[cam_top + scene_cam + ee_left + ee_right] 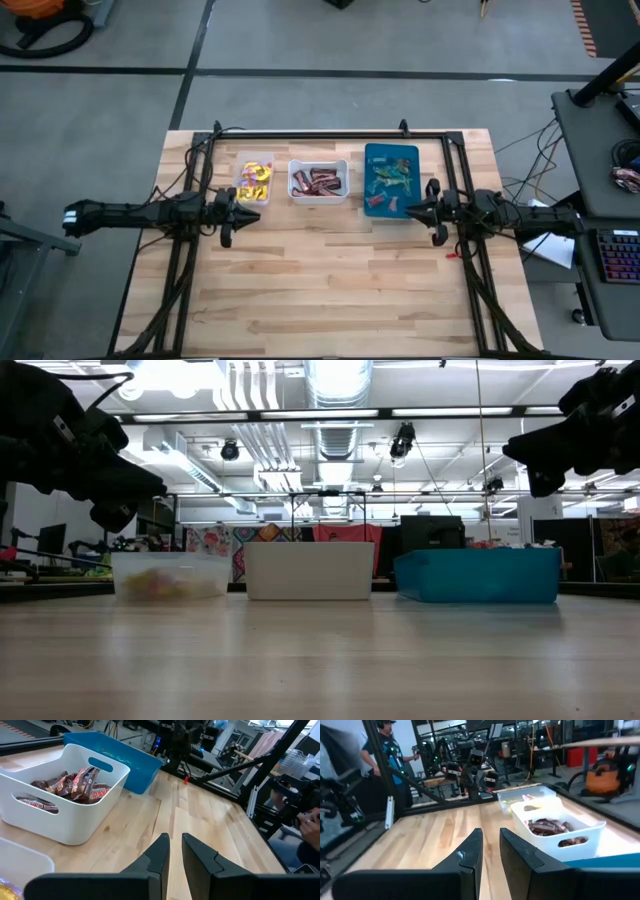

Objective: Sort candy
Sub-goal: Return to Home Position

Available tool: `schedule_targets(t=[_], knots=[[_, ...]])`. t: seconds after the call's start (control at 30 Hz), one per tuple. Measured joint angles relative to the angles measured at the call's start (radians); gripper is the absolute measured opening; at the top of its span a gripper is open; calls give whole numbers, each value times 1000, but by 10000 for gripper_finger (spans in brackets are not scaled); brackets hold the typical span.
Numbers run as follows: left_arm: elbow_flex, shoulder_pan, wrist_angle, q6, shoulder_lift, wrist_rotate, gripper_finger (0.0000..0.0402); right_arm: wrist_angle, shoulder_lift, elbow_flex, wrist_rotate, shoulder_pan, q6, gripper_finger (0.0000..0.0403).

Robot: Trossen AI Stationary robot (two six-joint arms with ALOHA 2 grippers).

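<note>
The candy sits in three bins in a row at the table's far side. Yellow packets fill the clear bin (254,180), dark brown-red bars (75,782) the white bin (318,181), and green, teal and red pieces the blue bin (391,180). My left gripper (252,213) hovers above the table just near of the clear bin, with its fingers (174,837) almost together and empty. My right gripper (407,210) hovers near of the blue bin's right corner, and its fingers (491,831) are also almost together and empty. Both grippers point toward the table's middle.
A black frame (320,134) runs along the table's far edge and down both sides under the arms. A small red thing (452,254) lies on the table by the right arm. The near half of the wooden table (320,290) is bare. A person (385,750) stands off the table's near side.
</note>
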Motion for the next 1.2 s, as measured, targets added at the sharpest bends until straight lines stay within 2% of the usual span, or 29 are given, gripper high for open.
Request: schedule_targets(t=[0.13,0.47,0.57,0.83,1.2], knots=[[0,0,0,0,0,0,35,-2,0,0,12,18,-38,57],[0,0,-1,0,0,0,35,50,0,-2,5,79,16,57],[0,0,0,0,0,0,35,100,0,-2,0,82,15,57],[0,0,-1,0,0,0,35,64,0,-2,23,58,2,57],[0,0,-1,0,0,0,35,71,2,-2,24,27,-143,57]])
